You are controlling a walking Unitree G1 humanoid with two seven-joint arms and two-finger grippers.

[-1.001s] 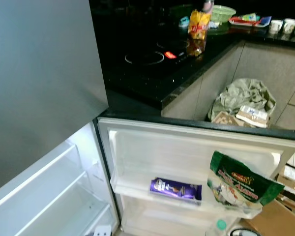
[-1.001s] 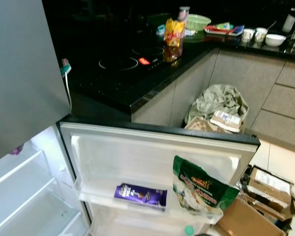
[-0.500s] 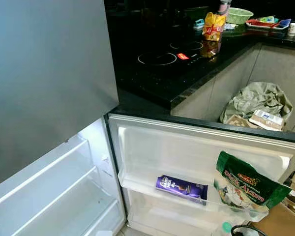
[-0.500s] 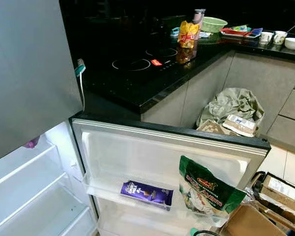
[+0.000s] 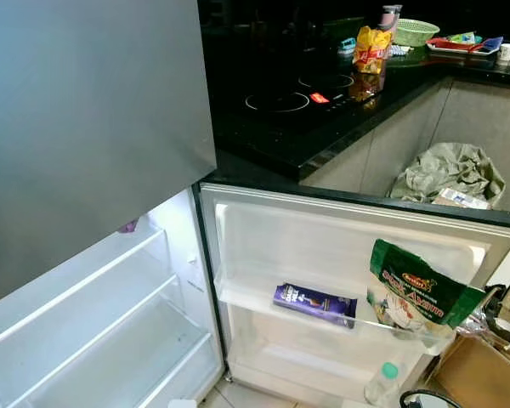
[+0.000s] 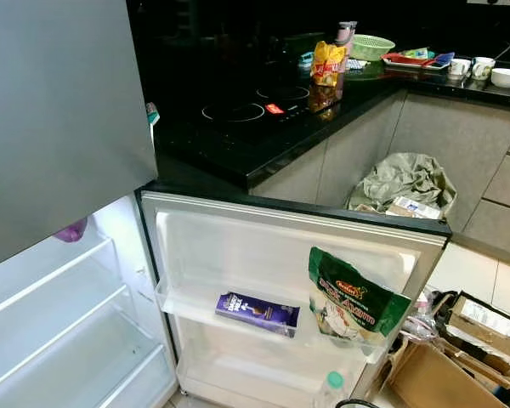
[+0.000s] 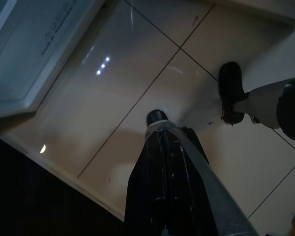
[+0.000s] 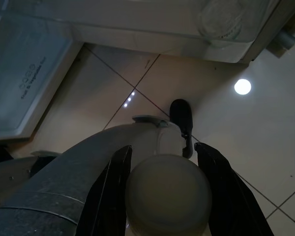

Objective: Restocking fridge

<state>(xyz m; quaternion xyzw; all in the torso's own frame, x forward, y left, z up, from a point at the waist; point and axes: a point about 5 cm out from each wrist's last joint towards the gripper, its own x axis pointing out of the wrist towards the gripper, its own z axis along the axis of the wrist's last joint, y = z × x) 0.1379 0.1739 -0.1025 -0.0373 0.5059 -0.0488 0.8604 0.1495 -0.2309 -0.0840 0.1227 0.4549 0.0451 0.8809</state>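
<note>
The open fridge's door shelf [image 6: 195, 308] holds a purple chocolate bar [image 6: 257, 311] and green bag [image 6: 353, 297].

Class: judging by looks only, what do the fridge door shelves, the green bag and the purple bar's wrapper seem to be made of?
Door shelves: likely translucent white plastic, light passing through.
Green bag: probably glossy plastic film, crinkled with sheen.
Purple bar: seemingly printed foil or plastic wrap, slightly shiny.

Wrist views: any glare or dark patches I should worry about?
Left wrist view: lamp glare dots on the floor tiles, black shade in one corner. Right wrist view: bright round reflection on the floor, right claw dim around a pale round-topped object.
</note>
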